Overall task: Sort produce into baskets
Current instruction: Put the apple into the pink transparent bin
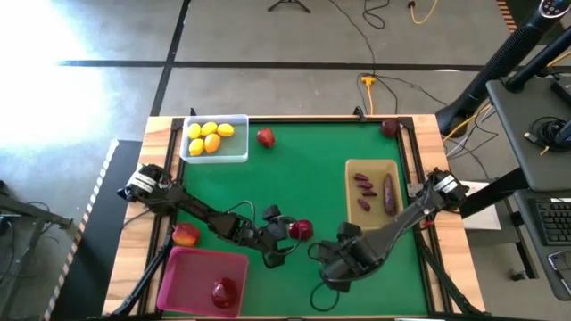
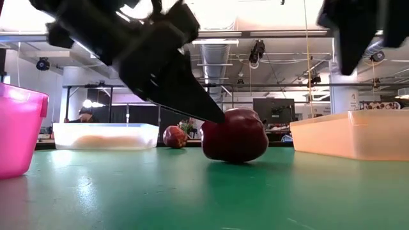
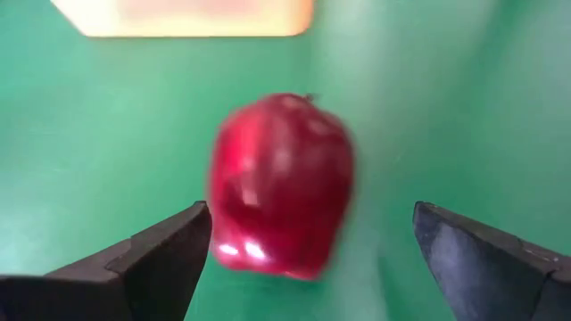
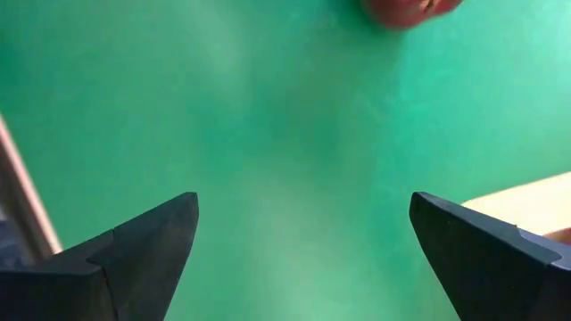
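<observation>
A shiny dark-red fruit (image 1: 302, 230) rests on the green mat, near the table's front and middle. My left gripper (image 1: 287, 236) is open and low at the fruit's left. In the left wrist view the fruit (image 3: 281, 183) lies just ahead of and between the fingertips, nearer one finger (image 3: 169, 254). In the low view a fingertip (image 2: 214, 115) shows right at the fruit (image 2: 236, 135). My right gripper (image 1: 319, 267) is open and empty over the bare mat, just right of the fruit. The clear bin (image 1: 214, 153) holds yellow lemons.
The magenta bin (image 1: 183, 276) at the front left holds one red fruit (image 1: 223, 290). A red-orange fruit (image 1: 186, 234) lies beside it. The tan tray (image 1: 375, 168) on the right holds dark purple pieces. Loose red fruits lie at the far side (image 1: 265, 136) and far right corner (image 1: 389, 127).
</observation>
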You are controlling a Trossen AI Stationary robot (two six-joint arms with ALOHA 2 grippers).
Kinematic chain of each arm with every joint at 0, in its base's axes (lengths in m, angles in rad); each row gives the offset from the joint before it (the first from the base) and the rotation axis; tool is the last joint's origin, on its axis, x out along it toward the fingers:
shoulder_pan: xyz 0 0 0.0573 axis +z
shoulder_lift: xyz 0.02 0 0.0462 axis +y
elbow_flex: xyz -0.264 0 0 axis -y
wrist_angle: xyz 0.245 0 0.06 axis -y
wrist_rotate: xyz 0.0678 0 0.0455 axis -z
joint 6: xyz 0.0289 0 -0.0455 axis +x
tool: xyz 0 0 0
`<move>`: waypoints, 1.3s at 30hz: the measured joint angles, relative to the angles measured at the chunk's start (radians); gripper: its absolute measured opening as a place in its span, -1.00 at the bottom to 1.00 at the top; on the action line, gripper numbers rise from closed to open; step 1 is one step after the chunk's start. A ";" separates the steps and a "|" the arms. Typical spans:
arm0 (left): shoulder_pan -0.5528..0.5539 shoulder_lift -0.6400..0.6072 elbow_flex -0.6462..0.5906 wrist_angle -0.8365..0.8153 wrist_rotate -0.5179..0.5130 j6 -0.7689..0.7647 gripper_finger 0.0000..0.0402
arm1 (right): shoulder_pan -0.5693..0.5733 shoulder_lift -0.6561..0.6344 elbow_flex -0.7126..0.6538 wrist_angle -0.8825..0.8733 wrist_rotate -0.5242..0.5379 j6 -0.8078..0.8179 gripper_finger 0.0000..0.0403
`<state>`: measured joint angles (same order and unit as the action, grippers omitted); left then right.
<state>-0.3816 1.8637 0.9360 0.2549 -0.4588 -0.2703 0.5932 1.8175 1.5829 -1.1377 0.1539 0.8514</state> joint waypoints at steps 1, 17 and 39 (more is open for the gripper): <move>0.011 0.000 0.000 -0.001 -0.001 0.007 0.83 | 0.010 0.000 0.000 -0.001 0.000 0.017 0.99; 0.063 0.225 0.116 0.187 0.039 0.159 0.83 | 0.089 0.000 0.000 0.021 0.014 0.117 0.99; 0.039 0.347 0.360 0.105 0.023 0.136 0.44 | 0.072 -0.001 -0.051 0.007 0.019 -0.043 0.99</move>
<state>-0.3431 2.2110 1.2955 0.3596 -0.4355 -0.1348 0.6651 1.8168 1.5316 -1.1308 0.1731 0.8086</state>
